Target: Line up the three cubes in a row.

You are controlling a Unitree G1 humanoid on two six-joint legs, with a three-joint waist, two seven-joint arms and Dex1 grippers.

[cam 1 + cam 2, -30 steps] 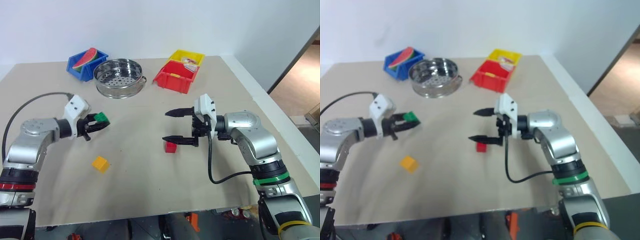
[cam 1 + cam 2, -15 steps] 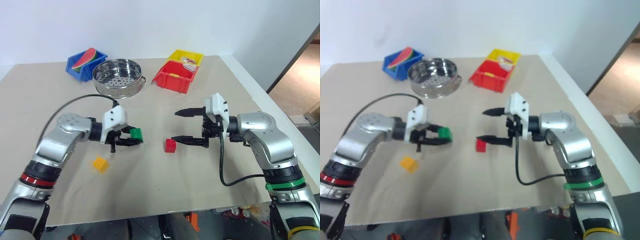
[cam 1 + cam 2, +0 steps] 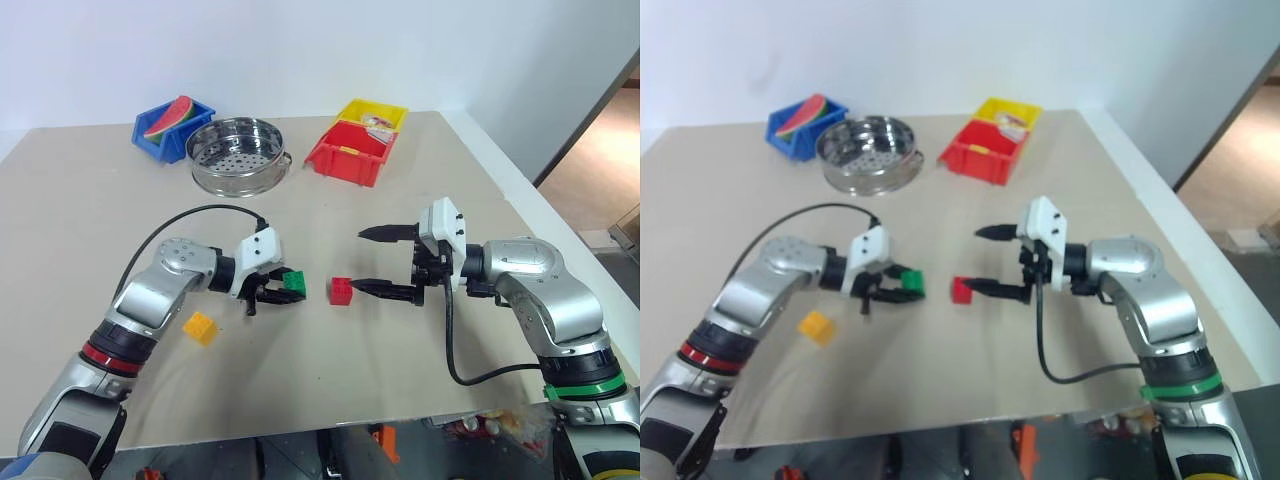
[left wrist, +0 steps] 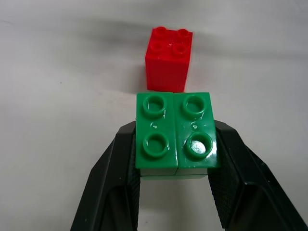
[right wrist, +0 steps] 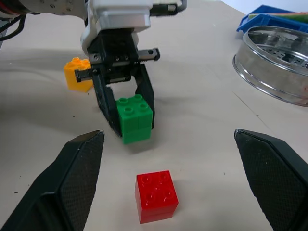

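My left fingers (image 3: 284,291) clamp green cube (image 3: 294,283) beside red cube (image 3: 342,290) | right fingers (image 3: 392,262) wide, empty | risk: nudging red, crooked drop.

On my screen, a perforated steel steamer basket (image 3: 238,156) sits at the table's (image 3: 100,220) far side, a blue bin (image 3: 160,130) holding a watermelon slice (image 3: 171,117) to its left, red bin (image 3: 350,155) and yellow bin (image 3: 373,115) right.
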